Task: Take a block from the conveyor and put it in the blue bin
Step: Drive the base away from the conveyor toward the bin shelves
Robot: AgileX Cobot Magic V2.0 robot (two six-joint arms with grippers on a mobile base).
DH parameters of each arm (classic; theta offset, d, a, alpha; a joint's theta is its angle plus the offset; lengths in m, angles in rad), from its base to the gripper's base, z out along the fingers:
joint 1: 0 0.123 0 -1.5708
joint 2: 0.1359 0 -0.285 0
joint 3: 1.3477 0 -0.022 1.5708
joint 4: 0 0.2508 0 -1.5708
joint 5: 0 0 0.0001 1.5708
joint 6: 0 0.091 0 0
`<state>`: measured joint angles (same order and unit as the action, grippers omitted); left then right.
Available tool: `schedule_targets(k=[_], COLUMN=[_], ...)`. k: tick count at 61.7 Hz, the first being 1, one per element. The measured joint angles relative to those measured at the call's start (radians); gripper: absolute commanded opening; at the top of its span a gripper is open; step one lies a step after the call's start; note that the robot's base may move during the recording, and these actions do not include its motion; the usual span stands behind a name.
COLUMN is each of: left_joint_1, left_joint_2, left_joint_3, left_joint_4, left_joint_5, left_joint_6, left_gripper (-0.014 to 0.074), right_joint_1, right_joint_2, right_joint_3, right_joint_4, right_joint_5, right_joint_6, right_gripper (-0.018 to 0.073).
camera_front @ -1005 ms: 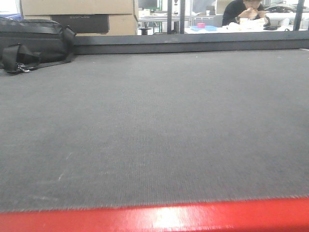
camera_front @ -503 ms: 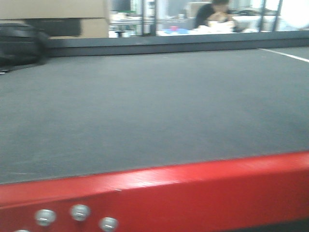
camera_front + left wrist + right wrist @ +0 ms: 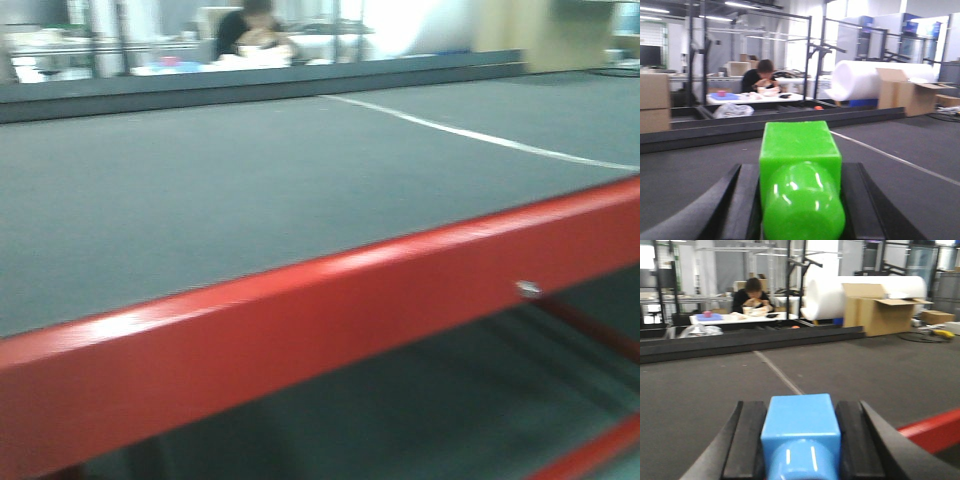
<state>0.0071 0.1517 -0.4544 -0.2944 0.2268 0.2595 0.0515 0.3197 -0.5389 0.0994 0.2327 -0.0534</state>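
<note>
My left gripper (image 3: pixel 800 169) is shut on a bright green block (image 3: pixel 799 147), whose square body and rounded stud sit between the black fingers (image 3: pixel 742 200). In the right wrist view a light blue block (image 3: pixel 800 421) is clamped in my right gripper (image 3: pixel 800 406). Both grippers hang just above the dark grey conveyor (image 3: pixel 200 190), which rests on a red frame (image 3: pixel 300 320). The blue bin is out of view. Neither gripper shows in the front view.
A white seam line (image 3: pixel 480 135) crosses the belt. A low black rail (image 3: pixel 765 127) bounds its far edge. Behind it are a seated person (image 3: pixel 752 295) at a table, a white wrap roll (image 3: pixel 865 80) and open cardboard boxes (image 3: pixel 880 312).
The front view has swung to the right. The black bag has left the picture, the white seam line has come in, and the red frame now sits higher and slanted.
</note>
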Motion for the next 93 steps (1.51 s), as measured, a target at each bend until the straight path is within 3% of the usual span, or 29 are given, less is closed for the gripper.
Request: schedule_targets(k=[93], left_joint_1=[0.0], left_joint_2=[0.0], left_joint_3=[0.0], left_joint_4=[0.0], left_joint_5=[0.0], left_joint_6=[0.0], left_gripper=[-0.0111], right_joint_1=[0.0], right_joint_2=[0.0], right_joint_3=[0.0], right_joint_4=[0.0], right_joint_5=[0.0], right_joint_6=[0.0], right_gripper=[-0.0162])
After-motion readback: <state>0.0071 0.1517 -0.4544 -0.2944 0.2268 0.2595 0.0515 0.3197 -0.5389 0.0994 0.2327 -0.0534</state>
